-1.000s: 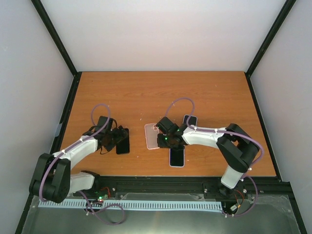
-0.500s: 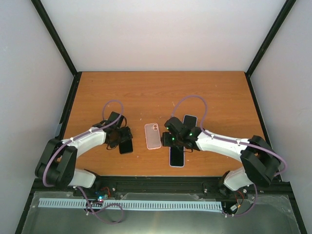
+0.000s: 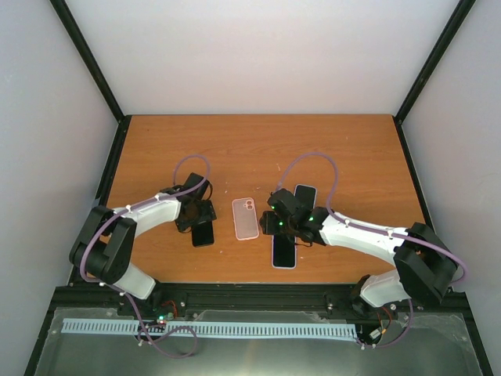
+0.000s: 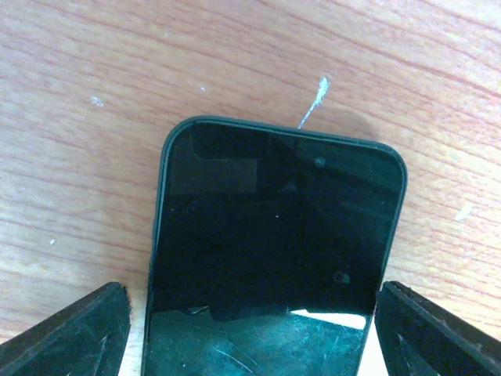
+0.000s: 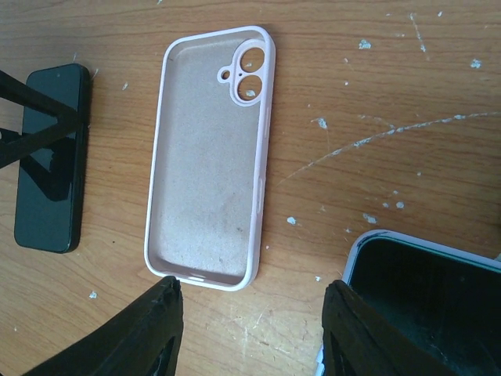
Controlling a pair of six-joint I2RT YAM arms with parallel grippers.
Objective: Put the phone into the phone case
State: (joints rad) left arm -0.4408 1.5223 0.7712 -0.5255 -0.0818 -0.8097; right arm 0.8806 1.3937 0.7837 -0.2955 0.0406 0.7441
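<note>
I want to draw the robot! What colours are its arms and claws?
The left arm and right arm are white tubes with chunky black joints. A purple cable loops over each. The left gripper's fingers and right gripper's fingers are black wedges. Small green lights glow by the right wrist.

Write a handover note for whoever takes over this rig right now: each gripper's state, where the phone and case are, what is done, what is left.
Left gripper: open, fingers either side of the black phone, not closed on it.
Right gripper: open, holding nothing, above the table just right of the case.
Phone: flat on the table, screen up.
Case: empty, hollow side up, beside the phone but apart from it.
Second phone and third phone lie near the right arm.
Done: nothing seated yet.
Left: grip the phone, carry it over, press it into the case.
</note>
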